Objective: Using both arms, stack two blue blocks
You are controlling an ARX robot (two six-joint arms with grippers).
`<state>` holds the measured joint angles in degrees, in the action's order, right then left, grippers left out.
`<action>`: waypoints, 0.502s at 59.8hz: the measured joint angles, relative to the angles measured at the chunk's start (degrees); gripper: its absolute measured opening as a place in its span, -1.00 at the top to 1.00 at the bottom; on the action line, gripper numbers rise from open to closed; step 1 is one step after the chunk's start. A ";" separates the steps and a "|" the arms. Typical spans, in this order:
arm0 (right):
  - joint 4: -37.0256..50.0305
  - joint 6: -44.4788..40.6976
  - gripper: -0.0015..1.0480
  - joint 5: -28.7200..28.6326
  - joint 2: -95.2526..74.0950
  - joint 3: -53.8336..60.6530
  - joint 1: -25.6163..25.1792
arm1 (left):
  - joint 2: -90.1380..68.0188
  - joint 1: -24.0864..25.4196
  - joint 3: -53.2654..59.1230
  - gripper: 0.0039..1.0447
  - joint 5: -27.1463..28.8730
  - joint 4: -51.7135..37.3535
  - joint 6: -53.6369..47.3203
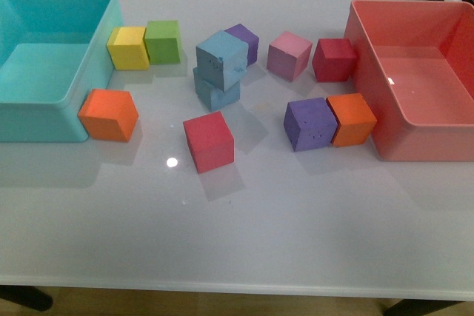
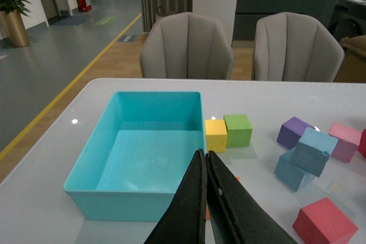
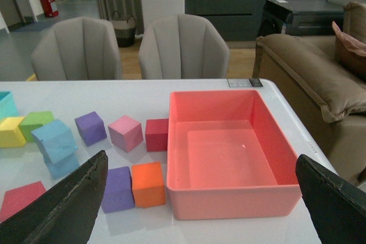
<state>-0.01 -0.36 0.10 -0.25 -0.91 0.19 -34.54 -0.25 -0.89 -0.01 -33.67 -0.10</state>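
Blue blocks (image 2: 306,158) sit stacked, well apart from left gripper (image 2: 207,167).

Front view: set high between the arms, looking down and forward across the glossy white tabletop (image 1: 296,227), taking in its whole width from the large turquoise plastic bin (image 1: 44,109) to the large coral-pink plastic bin (image 1: 444,149).

Left wrist view: low and close above the tabletop's left part, facing outward past black fingers (image 2: 191,210) toward grey chairs (image 2: 187,47).

Right wrist view: low over the right part, facing the same way.

Shared by all three: two stacked sky-blue foam cubes (image 1: 219,70) mid-tabletop.
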 joint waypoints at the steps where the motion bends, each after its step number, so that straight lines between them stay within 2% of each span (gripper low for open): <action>1: 0.00 0.00 -0.83 0.00 0.00 0.00 0.00 | 0.74 0.00 0.00 0.97 0.00 0.68 0.00; 30: 0.00 0.00 -0.83 0.00 0.00 0.00 0.00 | 16.00 0.00 0.02 0.97 0.00 15.08 0.00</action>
<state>-0.01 -0.36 0.10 -0.25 -0.91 0.19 -18.55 -0.25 -0.86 -0.01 -18.59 -0.10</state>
